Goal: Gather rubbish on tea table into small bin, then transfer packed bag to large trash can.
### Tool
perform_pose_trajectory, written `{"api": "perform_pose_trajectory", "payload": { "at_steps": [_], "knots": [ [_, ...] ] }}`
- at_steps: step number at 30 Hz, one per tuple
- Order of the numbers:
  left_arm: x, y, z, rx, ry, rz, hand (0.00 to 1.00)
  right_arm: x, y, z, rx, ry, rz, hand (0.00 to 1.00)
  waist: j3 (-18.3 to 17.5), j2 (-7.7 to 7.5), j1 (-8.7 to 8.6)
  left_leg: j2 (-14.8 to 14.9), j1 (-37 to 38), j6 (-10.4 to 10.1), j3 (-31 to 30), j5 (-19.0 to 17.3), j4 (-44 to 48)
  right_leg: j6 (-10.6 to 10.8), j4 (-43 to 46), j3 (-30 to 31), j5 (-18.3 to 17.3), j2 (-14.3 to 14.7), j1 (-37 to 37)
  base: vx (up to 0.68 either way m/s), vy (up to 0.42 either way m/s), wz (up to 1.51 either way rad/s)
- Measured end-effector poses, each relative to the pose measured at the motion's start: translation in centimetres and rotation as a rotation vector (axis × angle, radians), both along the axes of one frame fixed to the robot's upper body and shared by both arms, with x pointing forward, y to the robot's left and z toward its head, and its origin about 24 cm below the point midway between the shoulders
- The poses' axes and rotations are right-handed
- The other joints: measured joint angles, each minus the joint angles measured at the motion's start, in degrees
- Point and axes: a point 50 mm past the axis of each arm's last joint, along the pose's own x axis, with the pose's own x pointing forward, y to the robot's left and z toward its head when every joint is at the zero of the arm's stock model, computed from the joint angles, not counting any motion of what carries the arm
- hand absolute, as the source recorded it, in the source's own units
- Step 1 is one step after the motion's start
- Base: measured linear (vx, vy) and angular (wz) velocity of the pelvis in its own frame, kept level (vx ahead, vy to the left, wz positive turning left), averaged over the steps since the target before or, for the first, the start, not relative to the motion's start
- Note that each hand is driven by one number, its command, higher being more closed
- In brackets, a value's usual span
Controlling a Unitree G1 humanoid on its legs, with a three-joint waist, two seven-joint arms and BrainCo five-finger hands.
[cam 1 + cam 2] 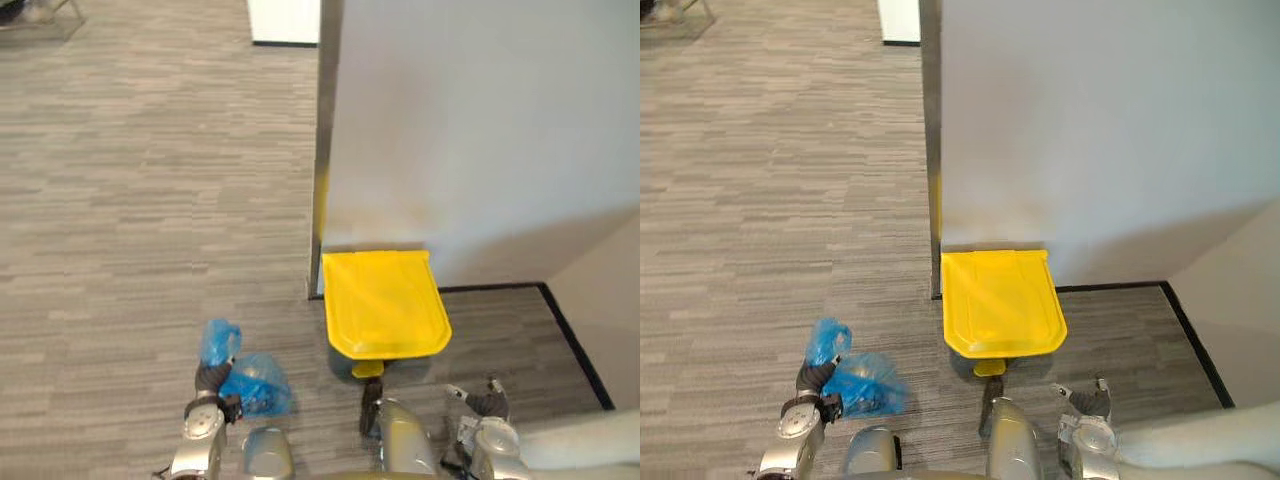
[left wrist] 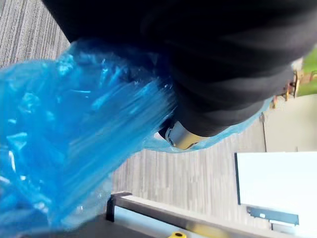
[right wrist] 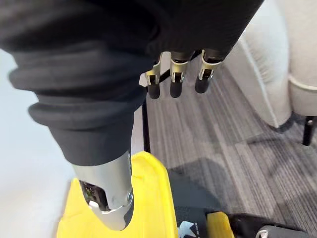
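Grips a blue plastic rubbish bag [image 1: 258,388] in the left hand [image 1: 211,380], low and left of centre in the left eye view, with the hand curled tight on the gathered film. Leaves a tuft of the bag poking above the fist and the fuller part bulging just to its right, over the grey carpet [image 1: 130,200]. Shows the same crinkled blue film pressed close against the dark cover in the left wrist view. Hangs the right hand [image 1: 487,402] at the lower right, fingers [image 3: 177,84] straight and loose, holding nothing. Finds the large trash can's yellow lid [image 1: 385,305] down, in the lower middle of the frame, backed against a grey wall [image 1: 480,130]. Places a yellow pedal [image 1: 368,369] just under the lid's near edge. Puts the bag near the can's left side, apart from it. Catches a pale upholstered seat [image 3: 270,59] at the upper right of the right wrist view.
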Motion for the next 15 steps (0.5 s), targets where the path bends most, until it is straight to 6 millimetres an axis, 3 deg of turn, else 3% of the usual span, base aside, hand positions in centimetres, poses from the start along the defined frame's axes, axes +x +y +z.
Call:
{"api": "perform_pose_trajectory", "payload": {
  "at_steps": [1, 2, 3, 5, 9, 12, 15],
  "knots": [
    [0.3, -0.4, 0.1, -0.004, -0.012, -0.015, 1.00, 0.4, -0.6, 0.3, -0.014, -0.004, -0.004, 0.00, 1.58, 0.88, 0.46, 0.23, 0.71, -0.25, -1.45, -0.83, 0.43, -0.48, 4.34, 0.00, -2.03, -0.09, -0.48, 0.14, -0.190, 0.53],
    [0.3, -0.2, 0.1, -0.001, -0.011, -0.013, 1.00, 1.0, -0.8, 0.6, -0.016, -0.022, -0.015, 0.00, 2.02, 0.83, 0.16, 0.19, 0.70, -1.42, -2.96, -1.90, 1.67, -0.67, 12.15, 2.34, -6.29, 0.02, -2.87, 0.18, -0.247, 0.56],
    [0.2, -0.2, 0.1, -0.001, -0.009, -0.013, 1.00, 0.8, -0.9, 0.5, -0.016, -0.016, -0.021, 0.00, 2.06, 0.75, 0.09, -0.03, 0.84, -1.79, -3.64, -2.54, 2.32, -0.82, 15.02, 3.58, -7.93, 0.23, -3.51, 0.24, -0.329, 0.79],
    [0.1, -0.4, -0.1, -0.007, -0.003, -0.009, 1.00, -0.5, -1.9, 0.2, -0.019, 0.025, -0.060, 0.00, 1.72, 1.03, 0.27, -0.19, 2.44, -3.54, -7.49, -4.94, 3.63, -2.09, 23.86, 3.08, -15.32, -0.32, -3.64, 0.26, -0.249, 0.76],
    [0.0, -1.1, -0.2, -0.042, -0.008, 0.007, 1.00, 0.2, -1.6, 0.3, 0.000, 0.001, -0.075, 0.00, 0.22, 2.64, 0.54, 3.67, 1.55, -5.15, -9.27, -4.27, 1.57, -4.56, 23.82, -1.55, -17.64, 1.81, -3.64, 0.26, -0.180, 0.34],
    [-0.2, -2.5, -0.6, -0.076, 0.004, -0.022, 1.00, 1.4, -0.2, 0.4, 0.039, -0.035, -0.056, 0.00, -1.48, 2.08, 0.11, 5.48, 1.73, -7.52, -8.77, -2.52, -3.41, -5.57, 22.90, -3.42, -17.79, 2.51, -4.07, 0.18, -0.146, 0.10],
    [0.2, -2.9, -0.4, -0.080, -0.007, -0.034, 1.00, 1.8, 0.7, 0.4, 0.042, -0.031, -0.008, 0.00, -2.25, 1.71, 0.23, 5.72, 1.25, -7.68, -8.66, -0.46, -6.87, -6.39, 20.99, -3.78, -17.14, 2.77, -4.74, 0.13, -0.085, 0.09]
  ]
}}
